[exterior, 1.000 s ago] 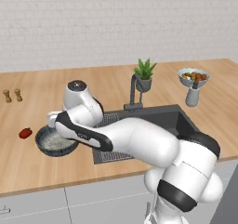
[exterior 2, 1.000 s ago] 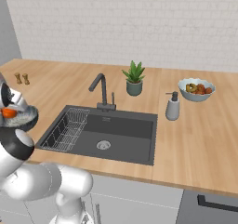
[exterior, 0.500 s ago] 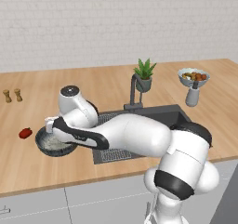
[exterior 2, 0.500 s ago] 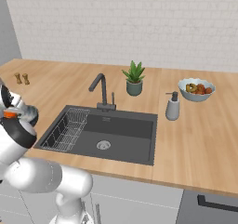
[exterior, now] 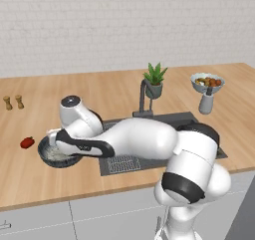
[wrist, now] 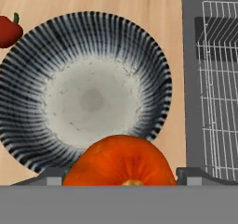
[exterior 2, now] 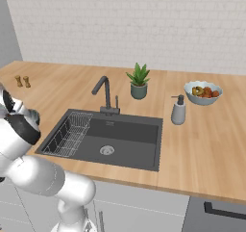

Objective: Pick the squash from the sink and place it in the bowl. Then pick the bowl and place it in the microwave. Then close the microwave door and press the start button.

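Observation:
The orange-red squash (wrist: 121, 162) sits between my gripper's (wrist: 120, 176) two fingertips, which are shut on it. It hangs just above the near rim of the bowl (wrist: 88, 90), a wide ribbed dark bowl with a speckled whitish inside that holds nothing. In the left base view the bowl (exterior: 59, 157) stands on the wooden counter left of the sink (exterior: 191, 120), with my hand (exterior: 54, 138) low over it. The dark sink (exterior 2: 120, 139) has a wire rack (exterior 2: 69, 135) on its left side.
A dark red pepper (exterior: 27, 142) lies on the counter just left of the bowl. Behind the sink stand a faucet (exterior 2: 103, 94) and a potted plant (exterior 2: 139, 82). A soap dispenser (exterior 2: 178, 110) and a fruit bowl (exterior 2: 203, 92) are to the right. Two shakers (exterior: 13, 102) stand far left.
My arm has swung the hand a little lower and to the left with the squash, bringing it closer over the bowl. The bowl and the pepper have not moved.

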